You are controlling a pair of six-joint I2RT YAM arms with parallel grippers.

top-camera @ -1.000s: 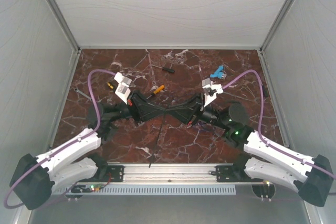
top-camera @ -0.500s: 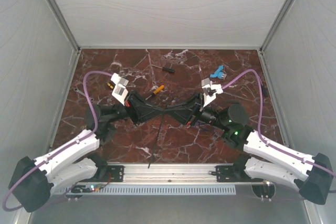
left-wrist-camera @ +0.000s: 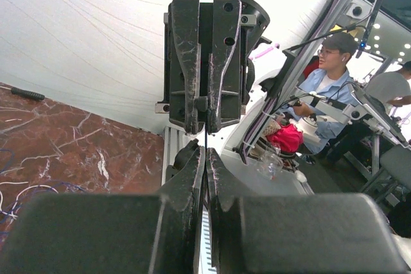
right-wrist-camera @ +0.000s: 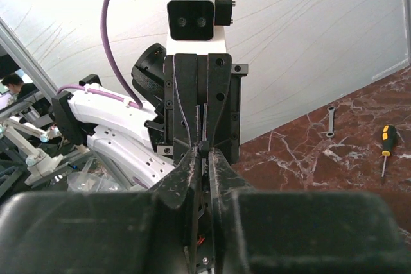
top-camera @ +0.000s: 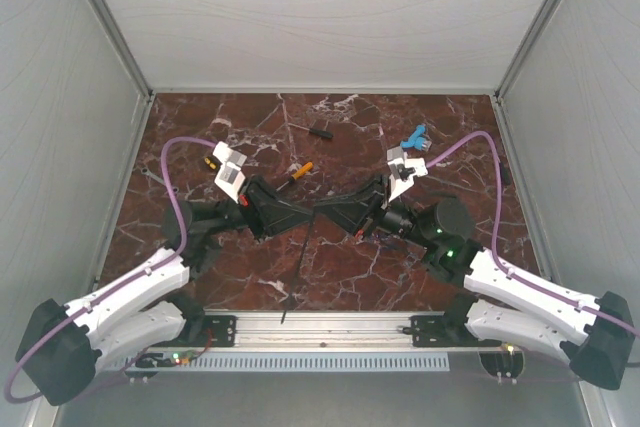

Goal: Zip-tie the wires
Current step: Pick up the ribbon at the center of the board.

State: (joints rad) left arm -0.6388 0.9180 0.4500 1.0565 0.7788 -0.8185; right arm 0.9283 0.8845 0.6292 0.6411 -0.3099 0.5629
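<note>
Both arms meet tip to tip over the middle of the tabletop [top-camera: 340, 267]. The left gripper [left-wrist-camera: 205, 158] and right gripper [left-wrist-camera: 206, 123] each look pinched shut on a thin dark strip [top-camera: 297, 277], likely the zip tie, trailing toward the near edge. We judge tying barely begun: the wires [left-wrist-camera: 26, 194] lie loose on the tabletop under the right arm, not yet bundled. An orange-handled screwdriver [top-camera: 301, 169] and a black-handled screwdriver [top-camera: 318, 132] lie toward the far edge, blocking nothing.

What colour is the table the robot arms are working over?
The table is dark reddish-brown marble with white veins running through it. It shows best in the top external view.
</note>
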